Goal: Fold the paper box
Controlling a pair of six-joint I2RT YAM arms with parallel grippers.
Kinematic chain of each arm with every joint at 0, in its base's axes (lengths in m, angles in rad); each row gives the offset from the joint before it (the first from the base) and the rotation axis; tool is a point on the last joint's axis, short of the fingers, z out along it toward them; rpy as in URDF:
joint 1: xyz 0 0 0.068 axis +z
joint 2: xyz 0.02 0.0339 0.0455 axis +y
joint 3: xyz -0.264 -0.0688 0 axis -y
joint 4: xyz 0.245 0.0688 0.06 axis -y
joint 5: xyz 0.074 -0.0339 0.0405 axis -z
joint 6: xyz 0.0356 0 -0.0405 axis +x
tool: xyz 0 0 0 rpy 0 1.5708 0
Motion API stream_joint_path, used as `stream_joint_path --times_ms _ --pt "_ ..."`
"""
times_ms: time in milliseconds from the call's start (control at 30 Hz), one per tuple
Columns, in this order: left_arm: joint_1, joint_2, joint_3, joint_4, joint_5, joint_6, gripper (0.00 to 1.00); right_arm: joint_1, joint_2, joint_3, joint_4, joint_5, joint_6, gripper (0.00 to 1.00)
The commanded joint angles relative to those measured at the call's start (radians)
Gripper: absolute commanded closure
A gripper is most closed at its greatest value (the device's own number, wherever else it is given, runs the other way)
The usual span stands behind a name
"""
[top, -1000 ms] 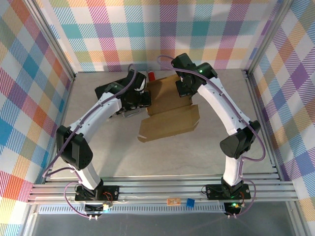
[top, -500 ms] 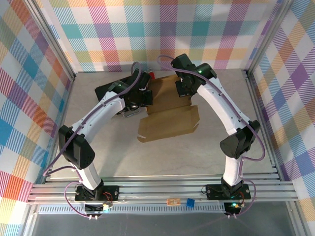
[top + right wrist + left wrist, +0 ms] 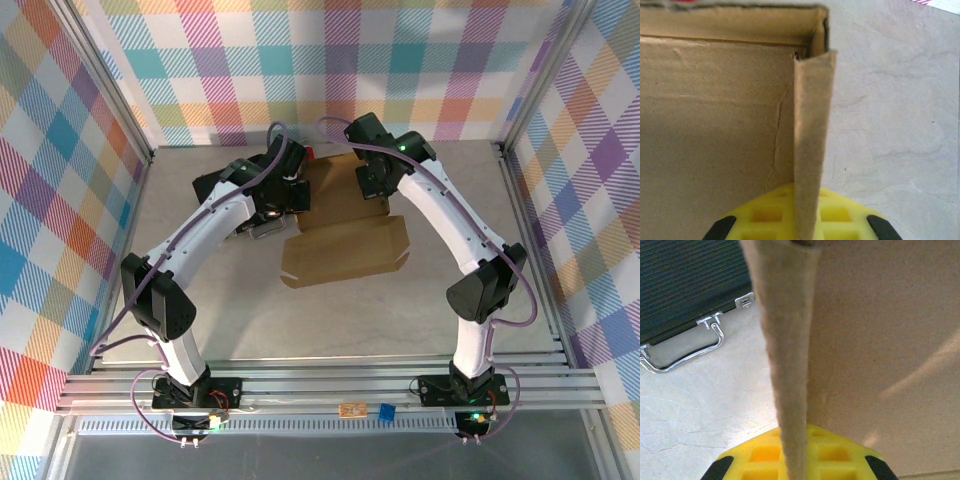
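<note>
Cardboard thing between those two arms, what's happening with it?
Two robot arms are folding a brown paper box. The left gripper straddles its left side wall, the right gripper its right wall, and both walls stand upright. The front panel lies flat toward the arms. A black case sits just left.

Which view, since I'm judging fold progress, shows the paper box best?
Top external: most of the paper box appears, front flap included. The left wrist view gives one panel edge-on; the right wrist view gives an upright side wall and inside corner.
</note>
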Motion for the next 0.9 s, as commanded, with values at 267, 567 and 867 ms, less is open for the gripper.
stream_joint_path --times_ms 267,567,867 --pt "0.015 0.007 0.135 -0.066 0.093 -0.019 0.57 -0.036 -0.053 -0.083 -0.012 -0.075 0.053 1.0" --pt "0.095 -0.056 0.231 -0.037 0.153 -0.151 0.37 -0.068 -0.079 -0.162 0.008 -0.103 0.1 1.0" --pt "0.16 -0.169 0.127 -0.029 0.156 -0.454 0.42 -0.282 -0.219 -0.451 0.125 -0.295 0.436 1.0"
